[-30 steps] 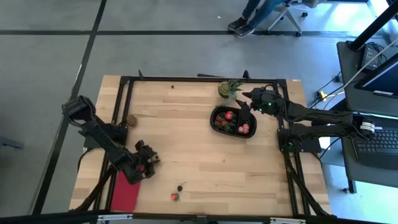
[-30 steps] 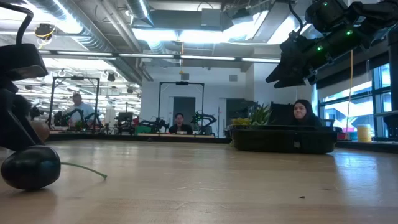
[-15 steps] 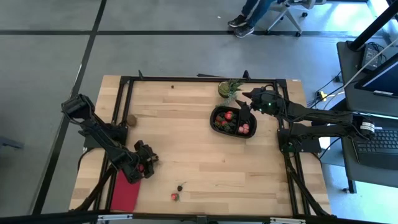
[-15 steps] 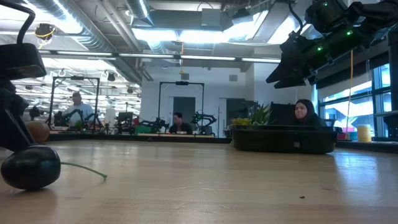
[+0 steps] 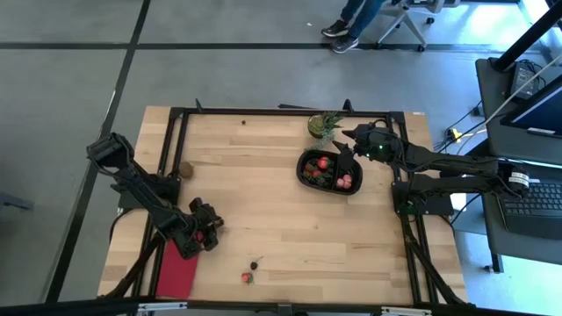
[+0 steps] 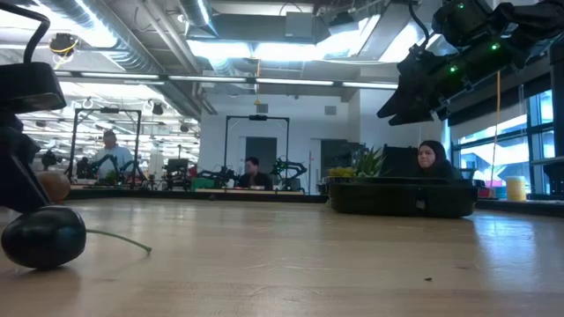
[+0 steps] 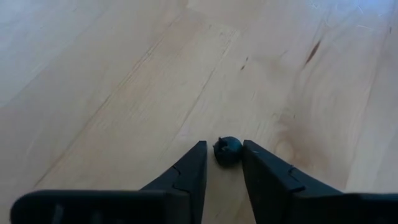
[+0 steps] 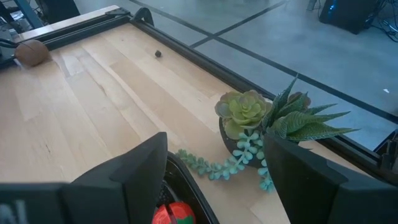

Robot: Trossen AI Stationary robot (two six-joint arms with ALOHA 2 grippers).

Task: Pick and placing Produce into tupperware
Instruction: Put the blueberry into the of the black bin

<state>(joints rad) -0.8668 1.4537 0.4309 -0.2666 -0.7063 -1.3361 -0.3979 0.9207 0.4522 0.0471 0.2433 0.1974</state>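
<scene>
The black oval tupperware [image 5: 306, 168] sits at the table's far right and holds several red and pink pieces [image 5: 344, 182]. My right gripper [image 5: 345, 151] hovers open and empty over its far rim; its wrist view shows one red piece [image 8: 171, 214] below. My left gripper [image 5: 208, 230] is at the near left, beside the red cloth, with its fingers close around a small dark berry [image 7: 227, 151]. A dark stemmed berry [image 5: 255, 264] and a red strawberry [image 5: 247, 277] lie on the table near the near edge. My left gripper has the small dark berry [image 7: 229, 149], not yet pinched, between its two fingertips [image 7: 198, 163], at their very ends. The fingers slant down toward the table top. Whether the berry is clear of the wood or still rests on it, I cannot tell.
A flat red cloth [image 5: 176, 274] lies at the near left corner. A green potted plant [image 5: 323, 125] stands just beyond the tupperware. A brown round thing [image 5: 186, 169] sits by the left frame, and a tiny dark speck [image 5: 243, 124] lies far off. People sit in the room behind.
</scene>
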